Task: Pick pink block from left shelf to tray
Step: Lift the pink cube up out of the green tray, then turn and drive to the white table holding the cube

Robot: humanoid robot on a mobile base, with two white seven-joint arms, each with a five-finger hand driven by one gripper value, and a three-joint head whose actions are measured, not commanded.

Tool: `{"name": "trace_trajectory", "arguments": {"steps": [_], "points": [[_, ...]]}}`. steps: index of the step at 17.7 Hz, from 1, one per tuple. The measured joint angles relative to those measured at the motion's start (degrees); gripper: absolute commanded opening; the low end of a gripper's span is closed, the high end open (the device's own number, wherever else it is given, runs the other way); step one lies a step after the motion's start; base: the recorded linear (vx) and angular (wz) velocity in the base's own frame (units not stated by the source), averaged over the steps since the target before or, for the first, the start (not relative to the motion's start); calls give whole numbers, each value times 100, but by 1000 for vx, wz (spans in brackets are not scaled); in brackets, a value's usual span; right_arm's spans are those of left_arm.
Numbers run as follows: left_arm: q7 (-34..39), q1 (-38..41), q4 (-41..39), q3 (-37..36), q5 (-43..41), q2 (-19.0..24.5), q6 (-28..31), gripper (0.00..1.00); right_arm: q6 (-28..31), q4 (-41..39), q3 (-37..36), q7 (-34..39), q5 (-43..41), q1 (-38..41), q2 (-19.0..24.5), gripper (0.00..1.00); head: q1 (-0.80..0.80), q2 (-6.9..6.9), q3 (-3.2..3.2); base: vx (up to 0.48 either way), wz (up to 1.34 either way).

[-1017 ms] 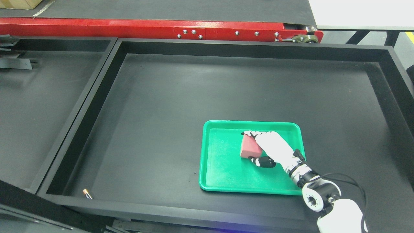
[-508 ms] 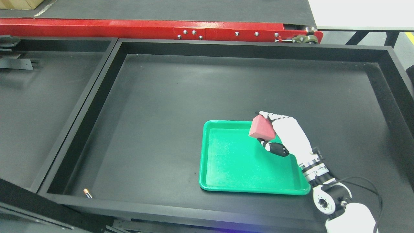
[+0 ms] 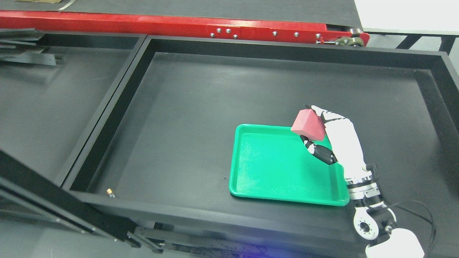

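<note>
Fingers (image 3: 324, 116) of right hand (image 3: 340, 138) pinching pink block (image 3: 308, 124) above green tray (image 3: 251, 186); tray bare.

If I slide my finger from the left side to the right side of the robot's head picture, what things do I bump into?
Small battery → green tray → pink block → right hand, which holds the block up over the tray's far right corner.
</note>
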Motion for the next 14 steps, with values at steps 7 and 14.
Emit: {"name": "trace_trajectory", "arguments": {"steps": [7, 14], "points": [[0, 0, 0, 0, 0, 0, 0, 100, -32, -200, -67, -567, -153, 274, -9, 3, 0, 0, 0, -161, 331], [0, 0, 0, 0, 0, 0, 0, 100, -43, -324, -88, -614, -212, 420, -7, 3, 0, 0, 0, -199, 719]]}}
